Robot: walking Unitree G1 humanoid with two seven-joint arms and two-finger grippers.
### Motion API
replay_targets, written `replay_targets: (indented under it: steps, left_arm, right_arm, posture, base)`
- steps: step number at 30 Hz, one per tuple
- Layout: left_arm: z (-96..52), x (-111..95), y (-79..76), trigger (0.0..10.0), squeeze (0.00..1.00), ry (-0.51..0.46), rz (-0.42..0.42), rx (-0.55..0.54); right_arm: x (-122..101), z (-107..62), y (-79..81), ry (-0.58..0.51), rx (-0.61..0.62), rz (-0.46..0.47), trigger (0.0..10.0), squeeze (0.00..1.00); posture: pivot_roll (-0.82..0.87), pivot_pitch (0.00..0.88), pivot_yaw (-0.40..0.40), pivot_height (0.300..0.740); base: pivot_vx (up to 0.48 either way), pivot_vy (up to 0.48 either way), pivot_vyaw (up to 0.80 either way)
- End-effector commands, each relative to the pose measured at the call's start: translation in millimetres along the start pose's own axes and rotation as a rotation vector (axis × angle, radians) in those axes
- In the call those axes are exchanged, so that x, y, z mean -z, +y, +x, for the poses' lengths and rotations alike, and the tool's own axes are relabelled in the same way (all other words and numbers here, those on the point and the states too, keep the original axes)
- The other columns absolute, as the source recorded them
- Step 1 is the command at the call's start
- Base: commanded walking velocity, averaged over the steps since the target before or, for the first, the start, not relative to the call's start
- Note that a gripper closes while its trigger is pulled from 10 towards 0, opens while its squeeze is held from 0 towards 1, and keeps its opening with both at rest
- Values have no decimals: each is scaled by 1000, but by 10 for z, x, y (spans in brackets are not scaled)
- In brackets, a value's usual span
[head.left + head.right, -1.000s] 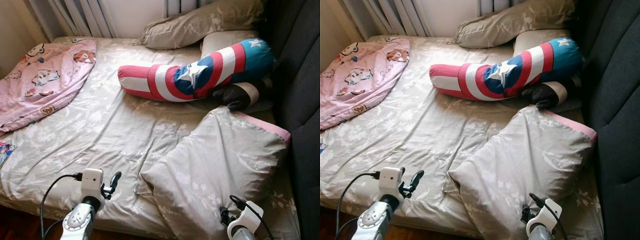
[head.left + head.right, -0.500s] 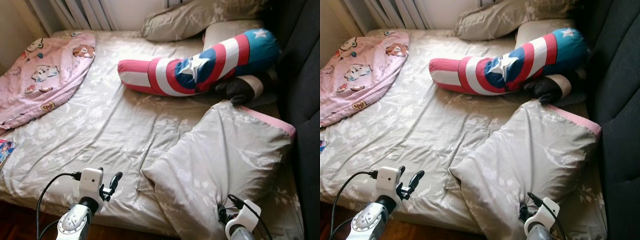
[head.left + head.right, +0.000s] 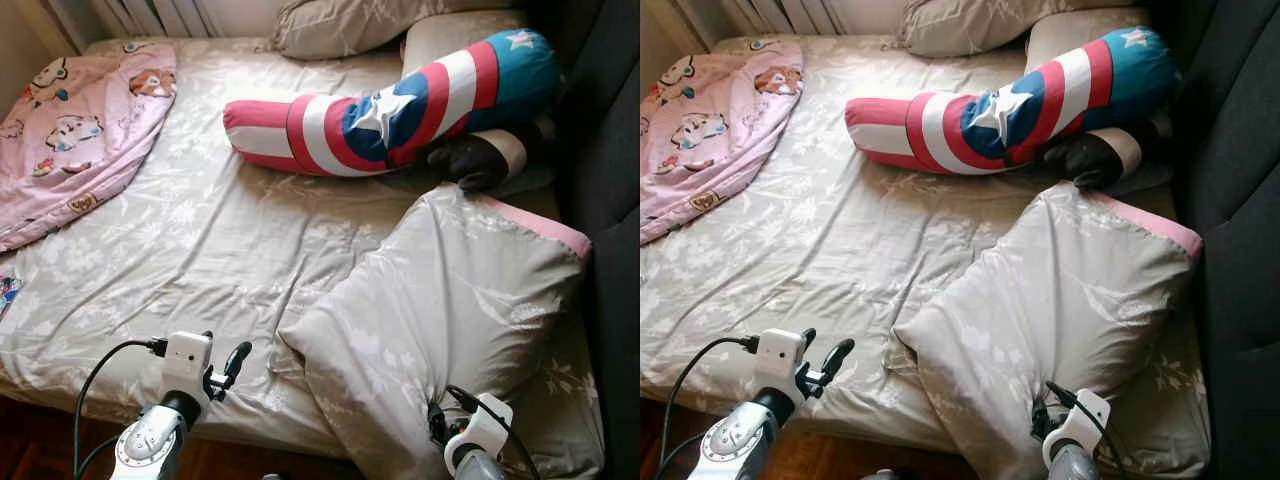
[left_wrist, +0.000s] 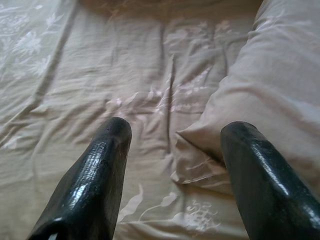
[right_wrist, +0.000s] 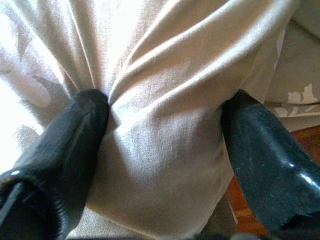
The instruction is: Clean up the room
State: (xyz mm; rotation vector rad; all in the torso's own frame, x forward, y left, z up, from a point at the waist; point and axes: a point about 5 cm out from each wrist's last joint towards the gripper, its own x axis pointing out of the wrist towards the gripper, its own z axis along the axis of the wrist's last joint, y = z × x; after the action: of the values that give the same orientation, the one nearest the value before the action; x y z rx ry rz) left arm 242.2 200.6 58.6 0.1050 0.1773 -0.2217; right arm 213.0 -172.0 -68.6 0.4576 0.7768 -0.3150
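While the head camera looks down over a bed (image 3: 200, 250) dressed in a beige floral sheet, the right gripper (image 5: 162, 130) sits at the near right corner with its two black fingers (image 5: 65, 145) pressed into a bunched fold of the large grey pillow (image 3: 450, 300), cloth gathered between them, but it is still wide open around the pillow's near edge. That pillow lies tilted across the near right part of the mattress, a pink band showing along its far right side, close to the dark upholstered headboard (image 3: 610, 150). Left gripper (image 4: 172, 150) hovers over the near edge of the sheet, fingers spread apart and holding nothing; the pillow's near left corner lies just ahead of it. Farther back, a long red, white and blue bolster (image 3: 390, 105) with white stars lies across the mattress, its blue end by the headboard, and a dark object (image 3: 480, 160) with a pale band sits just under that end; what it is cannot be told. Two more grey pillows (image 3: 350, 25) rest at the far edge. A pink cartoon-print blanket (image 3: 70, 130) lies crumpled at the far left. Dark wooden floor (image 3: 30, 440) shows at the near left.
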Motion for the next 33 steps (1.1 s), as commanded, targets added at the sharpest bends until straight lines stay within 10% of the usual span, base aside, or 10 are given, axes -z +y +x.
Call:
replay_targets:
  steps: [1, 24, 33]
  left_arm:
    - [-57, 28, 74, 10000, 0, 25, -6, -23]
    - [16, 24, 30, 10000, 0, 47, -9, -23]
    - [142, 51, 13, 10000, 0, 49, -21, -33]
  right_arm:
    - [407, -87, 26, 157, -12, -27, 0, 0]
    - [298, -56, 6, 130, 8, -84, 0, 0]
    - [-85, 15, -131, 19, 101, -134, 0, 0]
  posture:
    - [197, 293, 127, 740]
    - [178, 260, 106, 740]
    - [125, 215, 88, 740]
  base:
    - [0, 0, 0]
    - [0, 0, 0]
    - [0, 0, 0]
